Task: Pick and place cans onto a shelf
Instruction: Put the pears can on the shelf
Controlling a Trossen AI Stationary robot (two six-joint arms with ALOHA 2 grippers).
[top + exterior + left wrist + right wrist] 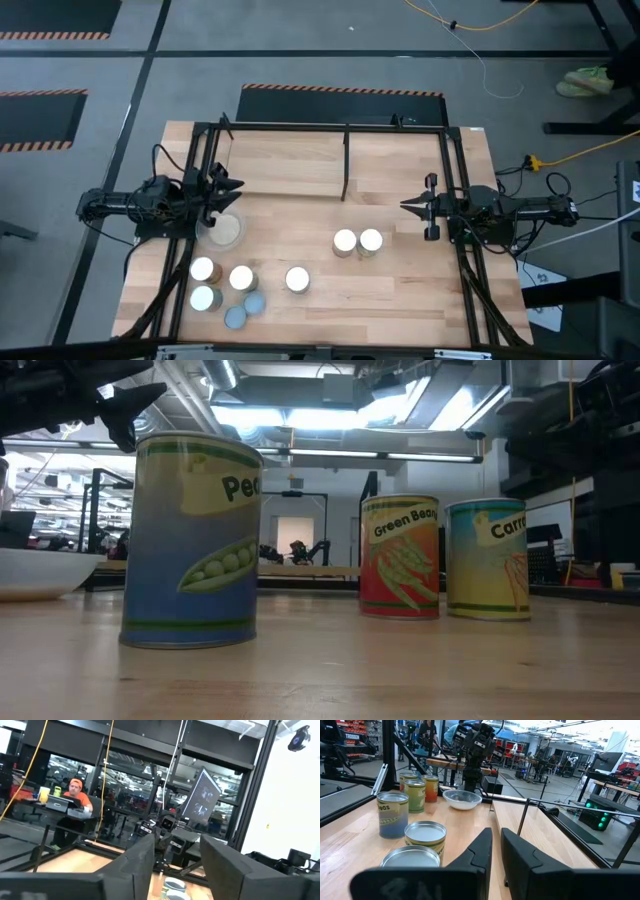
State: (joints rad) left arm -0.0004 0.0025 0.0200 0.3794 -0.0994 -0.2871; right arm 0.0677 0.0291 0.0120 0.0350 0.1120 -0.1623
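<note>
The left claw [232,186] hangs at the left edge of the counter [400,285], just above the pale dish [226,231], its fingers [134,865] spread apart with nothing between them. The right claw [412,205] waits at the right side, near the pair of cans [357,241] standing side by side at mid-counter; its fingers [476,852] sit close together with only a narrow gap, gripping nothing. Another can [297,279] stands alone nearer the front, and a cluster of five cans [224,286] sits at the front left corner. The shelf [290,165] lies along the back of the counter, its board bare, black posts upright. Beyond the counter, a person in orange [75,802] sits at a desk.
</note>
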